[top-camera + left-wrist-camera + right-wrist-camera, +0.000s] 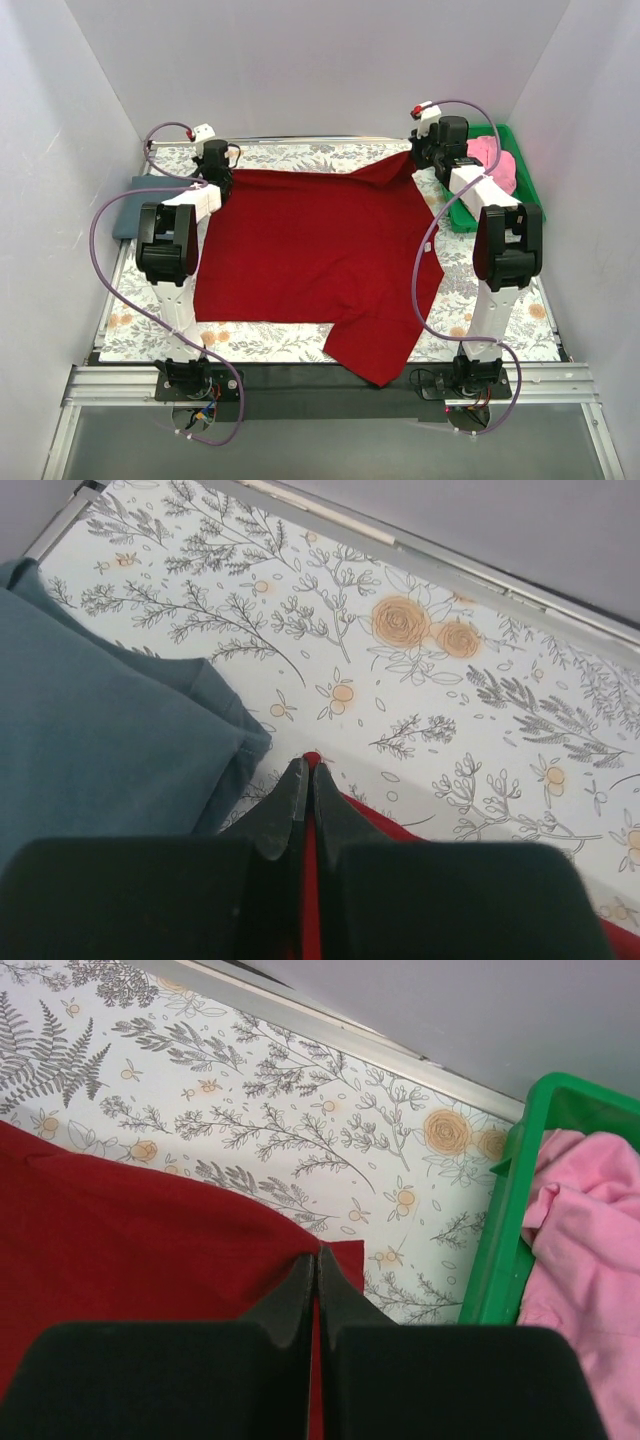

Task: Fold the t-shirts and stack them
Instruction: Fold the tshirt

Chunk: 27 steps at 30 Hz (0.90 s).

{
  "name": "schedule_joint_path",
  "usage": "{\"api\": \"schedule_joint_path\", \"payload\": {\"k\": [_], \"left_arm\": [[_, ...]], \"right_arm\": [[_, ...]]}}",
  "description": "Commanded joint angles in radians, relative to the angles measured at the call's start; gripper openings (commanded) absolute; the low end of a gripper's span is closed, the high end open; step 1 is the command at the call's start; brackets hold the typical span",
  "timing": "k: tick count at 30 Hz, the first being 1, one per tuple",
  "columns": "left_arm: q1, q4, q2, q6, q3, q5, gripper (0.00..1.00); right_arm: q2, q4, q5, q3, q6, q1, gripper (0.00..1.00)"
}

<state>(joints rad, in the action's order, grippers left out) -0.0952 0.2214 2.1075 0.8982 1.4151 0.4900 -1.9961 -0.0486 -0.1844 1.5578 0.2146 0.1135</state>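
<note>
The dark red t-shirt (310, 255) lies spread over the middle of the table, one sleeve hanging toward the front edge. My left gripper (217, 172) is shut on its far left corner (312, 757). My right gripper (420, 160) is shut on its far right corner (345, 1260), which is lifted a little. The slate blue-grey t-shirt (138, 205) lies folded at the table's left edge, beside my left gripper (309, 770) in the left wrist view (90, 730). The pink t-shirt (493, 163) lies crumpled in the green bin (520, 170), to the right of my right gripper (318, 1258) in the right wrist view (590, 1260).
The table has a floral cloth (480, 300) and a metal rail along the back (330, 1030). White walls close in on three sides. The green bin's wall (505, 1230) stands close to my right gripper.
</note>
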Motion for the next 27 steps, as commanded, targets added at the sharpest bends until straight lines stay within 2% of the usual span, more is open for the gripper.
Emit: {"api": "schedule_joint_path", "payload": {"k": [1, 7, 12, 20, 27], "left_arm": [[0.012, -0.095, -0.082, 0.028, 0.061, 0.004, 0.00], [0.012, -0.259, -0.168, 0.100, 0.019, -0.036, 0.00], [0.012, -0.359, -0.218, 0.126, -0.008, -0.057, 0.00], [0.012, -0.444, -0.260, 0.156, -0.011, -0.047, 0.00], [0.012, -0.501, -0.302, 0.200, -0.012, -0.053, 0.00]], "right_arm": [[0.095, 0.079, 0.054, 0.038, -0.063, -0.002, 0.01], [0.255, 0.225, 0.147, -0.050, -0.133, 0.000, 0.01], [0.318, 0.331, 0.178, -0.083, -0.208, 0.000, 0.01], [0.365, 0.418, 0.200, -0.156, -0.296, -0.001, 0.01], [0.370, 0.502, 0.192, -0.137, -0.368, 0.009, 0.01]]}}
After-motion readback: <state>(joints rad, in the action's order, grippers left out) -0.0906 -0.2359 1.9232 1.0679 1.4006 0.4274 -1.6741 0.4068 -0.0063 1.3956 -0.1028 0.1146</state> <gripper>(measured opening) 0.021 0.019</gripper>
